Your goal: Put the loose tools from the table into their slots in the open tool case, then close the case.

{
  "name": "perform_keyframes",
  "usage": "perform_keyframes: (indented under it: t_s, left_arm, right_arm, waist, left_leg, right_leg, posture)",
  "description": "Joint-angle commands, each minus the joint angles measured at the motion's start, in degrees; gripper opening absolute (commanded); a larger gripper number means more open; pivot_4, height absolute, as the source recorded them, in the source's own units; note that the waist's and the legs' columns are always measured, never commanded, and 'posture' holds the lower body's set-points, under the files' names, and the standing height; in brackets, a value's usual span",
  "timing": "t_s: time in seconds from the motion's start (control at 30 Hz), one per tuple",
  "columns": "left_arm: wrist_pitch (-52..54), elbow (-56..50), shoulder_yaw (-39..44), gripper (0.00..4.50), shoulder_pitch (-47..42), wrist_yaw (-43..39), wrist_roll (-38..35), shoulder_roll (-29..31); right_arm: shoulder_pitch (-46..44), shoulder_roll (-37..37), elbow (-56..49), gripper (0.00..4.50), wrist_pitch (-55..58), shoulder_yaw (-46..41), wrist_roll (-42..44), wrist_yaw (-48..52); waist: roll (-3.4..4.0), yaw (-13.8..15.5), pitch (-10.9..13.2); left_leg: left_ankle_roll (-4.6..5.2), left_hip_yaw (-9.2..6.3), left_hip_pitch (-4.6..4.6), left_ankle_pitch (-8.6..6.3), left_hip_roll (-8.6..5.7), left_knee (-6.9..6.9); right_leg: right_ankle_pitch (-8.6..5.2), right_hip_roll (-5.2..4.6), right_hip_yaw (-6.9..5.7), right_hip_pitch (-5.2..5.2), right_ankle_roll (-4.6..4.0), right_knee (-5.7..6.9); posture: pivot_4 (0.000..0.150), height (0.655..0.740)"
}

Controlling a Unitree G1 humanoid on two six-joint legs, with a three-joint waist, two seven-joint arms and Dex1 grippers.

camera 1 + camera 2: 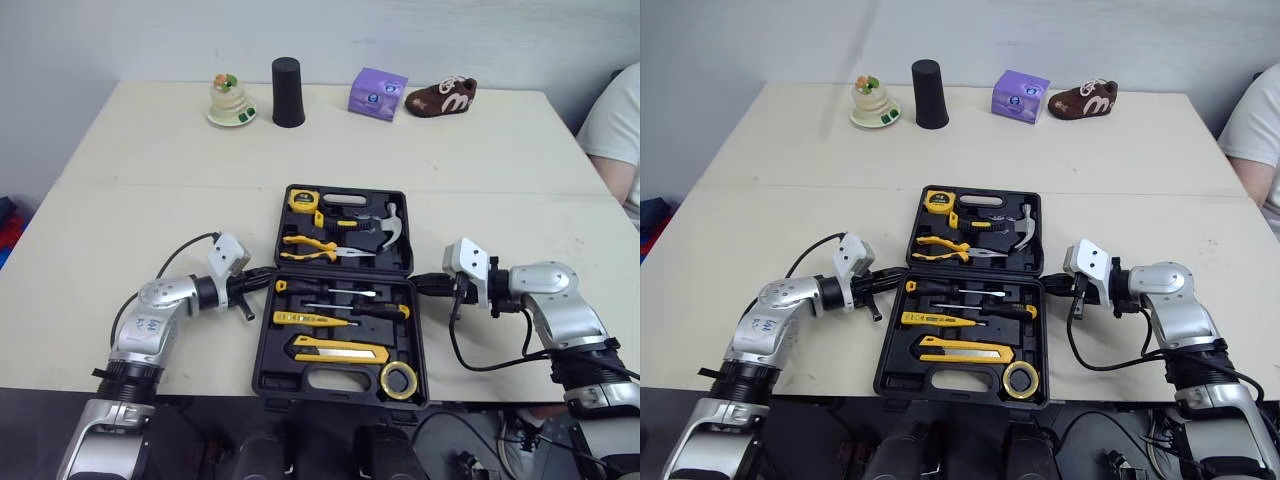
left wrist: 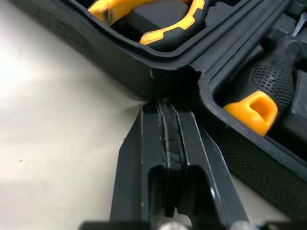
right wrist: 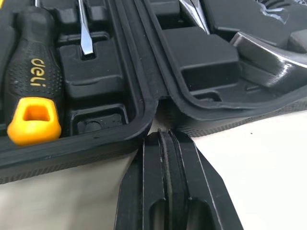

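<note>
1. Could shove the tool case (image 1: 300, 383) sideways across the table (image 1: 150, 180) instead of folding it. Likely with uneven pressure from the left gripper (image 1: 266, 273) and right gripper (image 1: 418, 281), which are set at the hinge line from opposite sides.
2. Could slip off the rounded rim, or wedge into the hinge notch and get nipped during the fold. In the wrist views, sitting right at that notch, touching the plastic or all but touching it.
3. Might shake the hammer (image 1: 385, 225) or pliers (image 1: 310, 245) out of the far half if tilted up too fast. Cannot tell how firmly clipped in.
4. By the look of it, every tool in sight seated in a slot, so down to closing only.
5. Both grippers pressed flat together, pinching nothing.
6. Case lying open and flat on the near part of the table, between the two grippers — left tip against its left edge at the hinge, right tip against its right edge at the same seam. Screwdrivers (image 1: 330, 291), utility knife (image 1: 335, 348) and tape roll (image 1: 399, 380) seated in the near half, just inboard of both tips.
</note>
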Motion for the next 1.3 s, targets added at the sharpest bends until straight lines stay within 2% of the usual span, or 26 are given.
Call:
perform_keyframes:
  t_s: [0.03,0.37,0.43,0.53,0.57,0.7,0.73,0.77,0.8,0.83,0.93,1.0,1.07,1.13,1.3]
  left_arm:
    - [-1.61,0.66,-1.19,0.04,-2.28,-0.36,0.85,-1.47]
    - [-3.87,9.81,-0.35,0.04,-6.23,1.33,4.42,-2.01]
    - [-1.88,9.07,1.99,0.04,-4.27,1.45,3.59,0.42]
    - [1.23,2.86,5.55,0.87,-1.18,2.28,1.91,3.91]
    - [2.18,-0.27,7.64,1.33,0.02,2.42,0.47,5.18]
    - [10.28,-11.20,14.52,3.09,2.49,2.00,-6.85,9.15]
    - [13.30,-13.00,15.47,3.36,1.53,2.08,-8.80,9.84]
    - [16.57,-14.43,15.89,3.80,0.31,2.33,-10.37,10.44]
    - [20.50,-15.52,15.90,4.30,-1.10,3.18,-11.45,11.09]
    - [25.22,-16.32,15.41,4.48,-2.97,4.78,-11.83,11.93]
    - [39.24,-17.23,13.08,4.48,-9.24,8.44,-13.22,13.84]
    - [49.37,-15.68,12.42,4.48,-14.21,9.67,-15.91,12.92]
    - [59.05,-11.39,9.00,4.48,-20.87,12.13,-15.10,11.32]
    - [60.33,-8.62,6.01,4.48,-23.48,13.34,-13.27,10.31]
    - [57.33,1.26,3.89,4.48,-28.52,15.43,-10.61,6.17]
  right_arm:
    - [-3.38,1.29,2.02,0.00,-3.38,-0.58,-0.49,-1.21]
    - [-7.63,1.54,10.44,0.00,-7.05,-0.33,-3.53,-1.62]
    - [-5.69,-0.03,7.25,0.00,2.16,-1.31,1.25,4.14]
    - [-4.06,-1.56,5.35,0.94,3.02,-5.82,3.13,0.89]
    - [-3.36,-2.60,4.15,1.43,5.32,-7.62,4.10,-0.47]
    - [-1.69,-6.86,-6.34,3.41,22.21,-11.00,8.00,-3.93]
    - [-2.30,-7.61,-8.72,3.73,27.31,-11.17,8.80,-5.06]
    - [-2.93,-8.28,-10.83,4.24,32.35,-11.10,9.56,-5.94]
    - [-3.86,-9.14,-12.77,4.50,37.91,-10.46,9.83,-6.91]
    - [-5.23,-9.97,-14.58,4.50,43.73,-9.35,9.73,-8.20]
    - [-10.41,-10.94,-17.85,4.50,58.95,-6.41,11.12,-10.35]
    - [-15.45,-11.06,-17.58,4.50,71.80,-3.76,12.90,-11.26]
    - [-22.45,-8.04,-15.05,4.50,83.52,-2.11,13.66,-14.33]
    - [-26.51,-5.57,-13.35,4.50,87.73,-0.96,12.90,-17.55]
    - [-29.27,-2.50,-11.75,4.50,86.36,1.34,10.68,-23.69]
  waist:
    - [0.00,0.03,0.00]
    - [0.00,-0.01,0.00]
    - [0.00,-0.07,0.00]
    - [0.00,-0.74,0.00]
    - [0.01,-1.08,0.00]
    - [0.09,-1.39,0.12]
    - [0.09,-1.35,0.12]
    - [0.09,-1.34,0.12]
    - [0.09,-1.32,0.13]
    - [0.09,-1.25,0.13]
    - [0.11,-1.15,0.14]
    - [0.11,-1.16,0.14]
    - [0.09,-1.19,0.15]
    - [0.09,-1.20,0.15]
    - [0.08,-1.22,0.15]
  left_leg:
    - [0.01,0.00,0.00,0.02,-0.02,0.01]
    - [0.00,-0.01,-0.07,0.08,-0.06,0.03]
    - [0.01,0.00,-0.06,0.10,-0.06,0.04]
    - [-0.01,-0.05,-0.06,0.10,0.00,0.03]
    - [-0.02,-0.05,-0.05,0.09,0.02,-0.02]
    - [-0.03,-0.04,-0.19,0.10,0.00,-0.07]
    - [-0.03,-0.04,-0.20,0.10,0.01,-0.06]
    - [-0.04,-0.06,-0.20,0.11,0.00,-0.05]
    - [-0.05,-0.07,-0.19,0.11,0.00,-0.04]
    - [-0.05,-0.08,-0.19,0.12,0.00,-0.03]
    - [-0.07,-0.15,-0.22,0.12,-0.08,-0.08]
    - [-0.07,-0.14,-0.25,0.12,-0.11,-0.12]
    - [-0.05,-0.12,-0.36,0.14,-0.13,-0.12]
    - [-0.03,-0.05,-0.40,0.17,-0.14,-0.07]
    - [-0.10,0.01,-0.52,0.16,-0.13,-0.18]
  right_leg:
    - [0.00,-0.02,0.00,-0.01,0.00,-0.01]
    - [0.01,-0.05,0.00,-0.11,0.01,0.26]
    - [0.01,-0.04,0.00,-0.12,0.02,0.30]
    - [0.01,-0.03,0.01,-0.13,0.01,0.32]
    - [0.00,-0.02,0.01,-0.14,0.00,0.31]
    - [-0.01,-0.24,0.02,-0.31,-0.02,0.34]
    - [-0.01,-0.28,0.02,-0.32,-0.02,0.35]
    - [-0.01,-0.34,0.03,-0.31,-0.02,0.36]
    - [-0.01,-0.35,0.03,-0.30,-0.02,0.36]
    - [-0.01,-0.35,0.03,-0.30,-0.02,0.40]
    - [-0.01,-0.34,0.20,-0.35,-0.02,0.42]
    - [-0.01,-0.27,0.20,-0.38,-0.02,0.39]
    - [-0.01,-0.19,0.20,-0.51,-0.02,0.42]
    - [-0.01,-0.10,0.15,-0.58,-0.02,0.51]
    - [-0.02,0.02,0.21,-0.82,-0.03,0.51]
  posture:
    - [0.150,0.7400]
    - [0.150,0.7400]
    - [0.150,0.7400]
    - [0.150,0.7400]
    - [0.150,0.7400]
    - [0.150,0.7400]
    - [0.150,0.7400]
    - [0.150,0.7400]
    - [0.150,0.7400]
    - [0.150,0.7400]
    - [0.150,0.7400]
    - [0.150,0.7400]
    - [0.150,0.7400]
    - [0.150,0.7400]
    - [0.150,0.7400]
